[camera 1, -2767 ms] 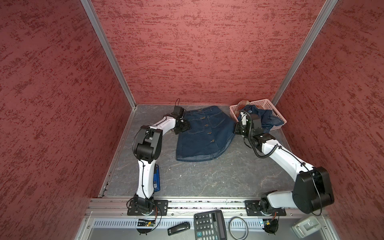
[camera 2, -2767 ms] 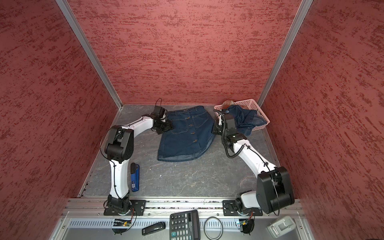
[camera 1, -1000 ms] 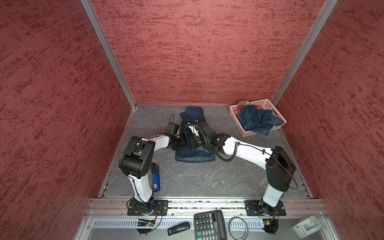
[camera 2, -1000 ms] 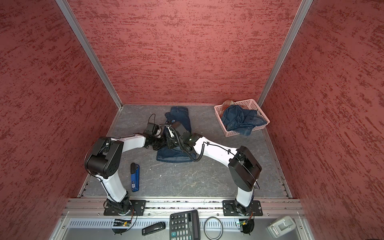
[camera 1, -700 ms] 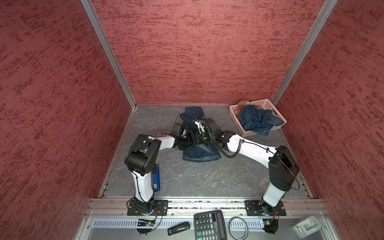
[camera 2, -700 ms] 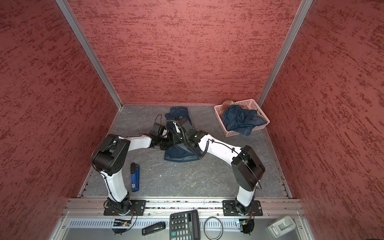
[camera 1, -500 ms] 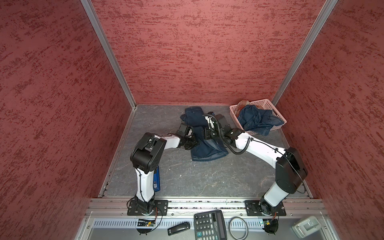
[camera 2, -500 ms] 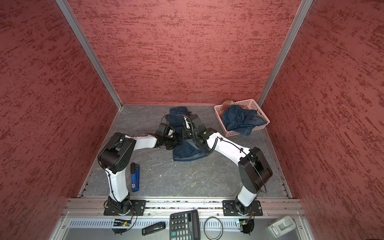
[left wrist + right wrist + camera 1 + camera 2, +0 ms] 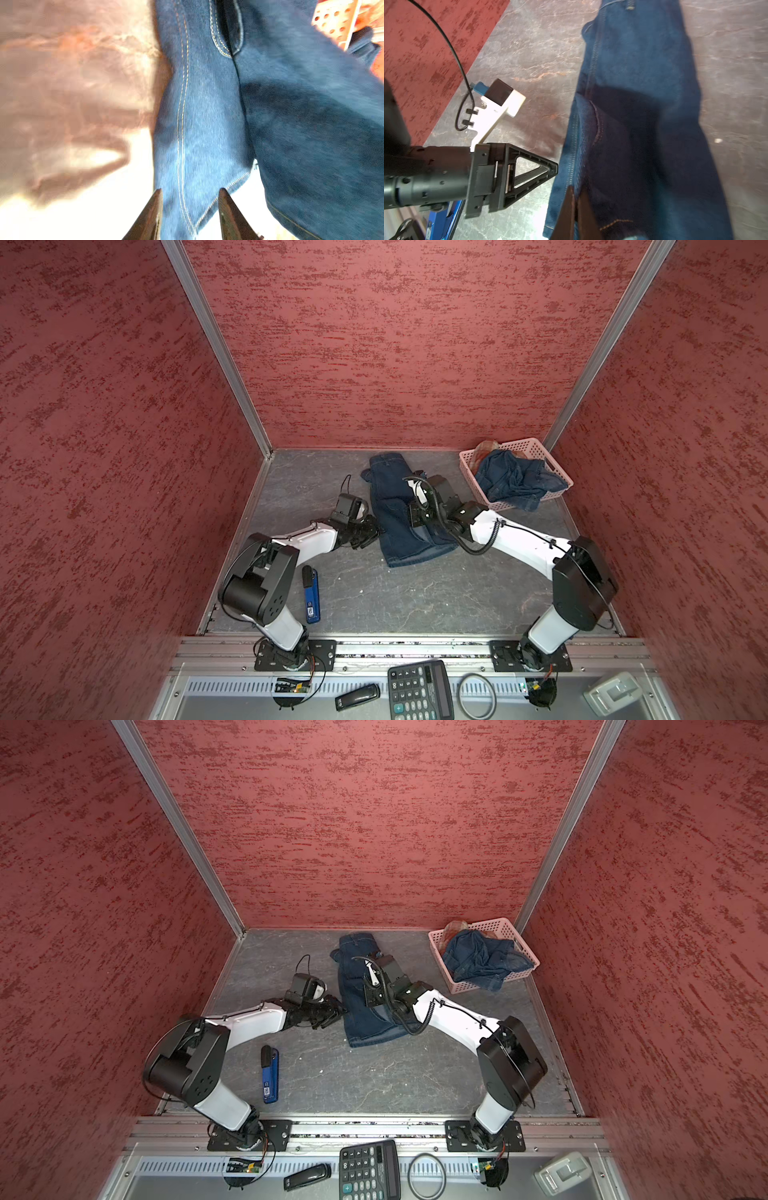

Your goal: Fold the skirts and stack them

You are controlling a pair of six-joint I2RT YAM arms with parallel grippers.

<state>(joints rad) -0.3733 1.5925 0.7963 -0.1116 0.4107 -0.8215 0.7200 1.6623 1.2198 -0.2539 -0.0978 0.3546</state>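
Left gripper (image 9: 190, 193) stands spread at the hem of the folded denim skirt (image 9: 395, 547), which lies near the pink basket (image 9: 524, 443); right gripper (image 9: 576, 190) pinches its seamed edge. Denim looks heavy, stiffish, grippy: probably best taken at doubled hem corners

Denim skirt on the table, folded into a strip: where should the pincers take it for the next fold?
Probably the two hem corners, coming in low from the near side. The denim skirt lies as a long strip running front to back, waistband at the far end, hem nearest, lying on the table with bare surface in front of it.
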